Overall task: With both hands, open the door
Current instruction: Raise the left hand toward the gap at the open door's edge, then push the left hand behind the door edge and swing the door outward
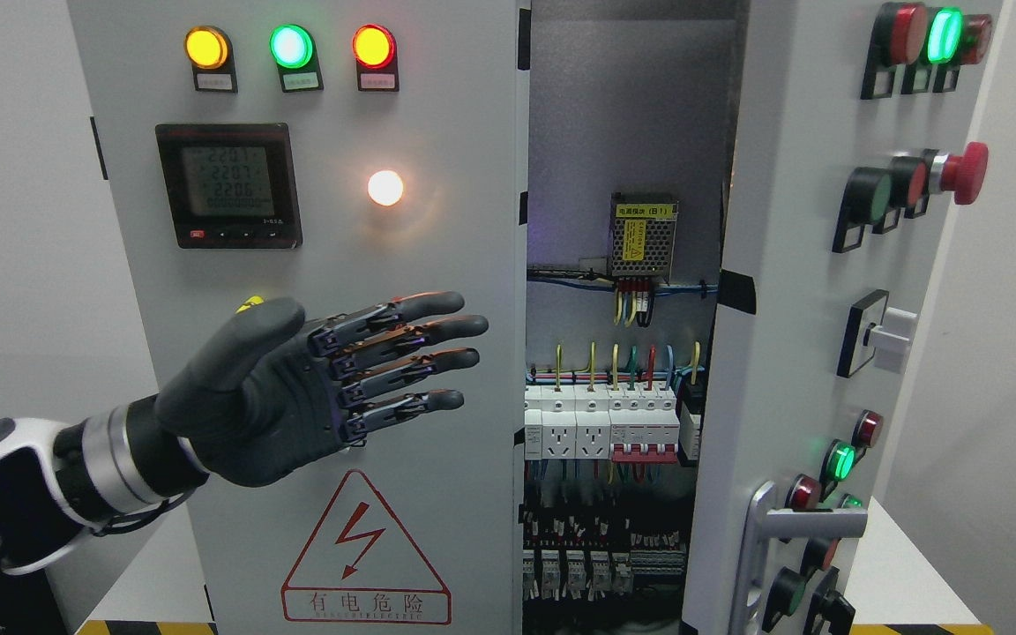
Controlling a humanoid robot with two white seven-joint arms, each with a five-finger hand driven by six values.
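Bright, even light; the frame is sharp throughout. The white lamp [385, 188] at 10 o'clock blooms into glare, as do the top lamps [291, 47] at 11. The cabinet interior [623, 132] at 12 lies in shadow. Vertical edges lean outward at the sides.

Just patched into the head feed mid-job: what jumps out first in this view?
The left hand hovers open at centre left, fingers stretched flat before the closed left door, beneath its amber, green and red lamps. To the right, the right door already stands swung open, exposing breakers and wiring inside the cabinet. A red lightning warning triangle sits at the left door's bottom.
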